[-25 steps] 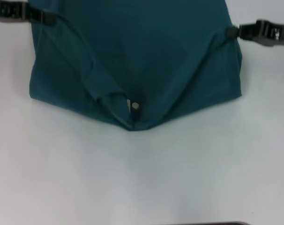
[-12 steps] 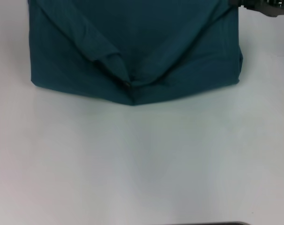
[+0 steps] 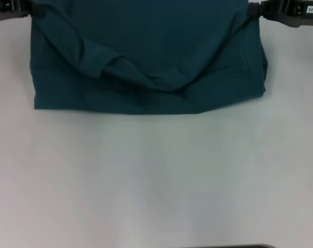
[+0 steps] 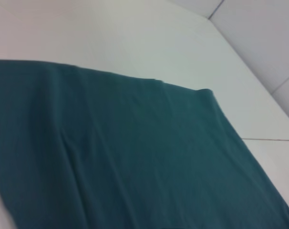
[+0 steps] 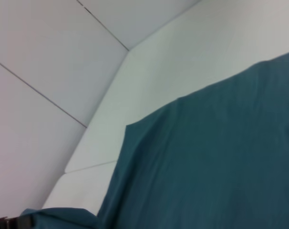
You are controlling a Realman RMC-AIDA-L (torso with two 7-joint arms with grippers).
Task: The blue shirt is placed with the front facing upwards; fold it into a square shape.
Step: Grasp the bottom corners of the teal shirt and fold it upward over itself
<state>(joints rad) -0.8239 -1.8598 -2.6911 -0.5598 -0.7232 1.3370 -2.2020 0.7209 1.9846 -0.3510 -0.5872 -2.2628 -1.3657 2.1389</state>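
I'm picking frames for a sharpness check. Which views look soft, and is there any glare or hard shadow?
Head view: soft overall, the blue shirt fold creases smeared, no glare on the table, only faint shading under the hem. Left wrist view: cloth weave unreadable. Right wrist view: equally soft, even light.

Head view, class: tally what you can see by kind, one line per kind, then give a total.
Shirts: 1, the blue shirt, partly folded on the white table.
Grippers: 2, the left gripper and right gripper, one at each far corner of the shirt.
Tables: 1.
Total: 4.
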